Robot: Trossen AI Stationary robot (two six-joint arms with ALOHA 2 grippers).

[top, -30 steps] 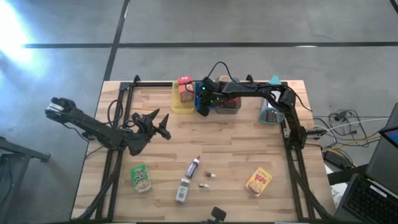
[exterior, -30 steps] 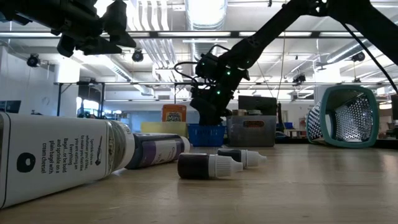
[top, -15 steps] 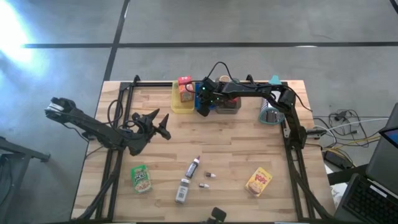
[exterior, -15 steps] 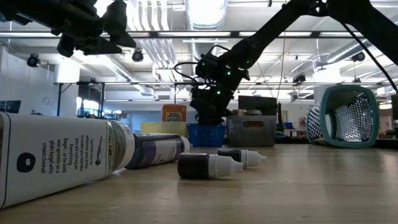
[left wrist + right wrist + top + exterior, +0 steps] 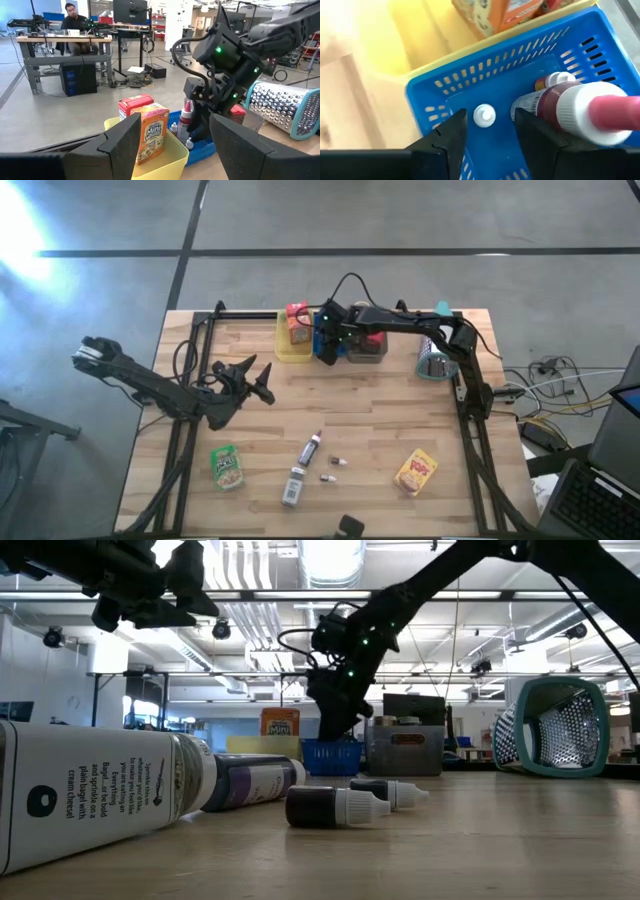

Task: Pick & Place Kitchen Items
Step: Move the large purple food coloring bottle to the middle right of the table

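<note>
My right gripper (image 5: 490,122) hangs open over the blue tray (image 5: 435,85) at the table's far side, pointing steeply down. A small white-capped vial (image 5: 484,115) stands in the tray between its fingers, untouched. Beside it stands a dark red bottle (image 5: 580,112) with a white collar and pink cap. My left gripper (image 5: 262,380) waits open above the table's left middle, level, facing the trays. On the near table lie a green pouch (image 5: 228,466), a slim dark bottle (image 5: 311,448), a grey jar (image 5: 293,486), two tiny vials (image 5: 338,462) and a yellow pouch (image 5: 416,472).
A yellow tray (image 5: 290,355) left of the blue one holds an orange box (image 5: 152,131) and a red box (image 5: 297,311). A grey tray (image 5: 368,350) stands to the right, then a teal-rimmed metal grater on its side. A person sits at a desk beyond the table.
My right gripper has risen a little above the blue tray, still pointing steeply down. My left arm has kept still.
</note>
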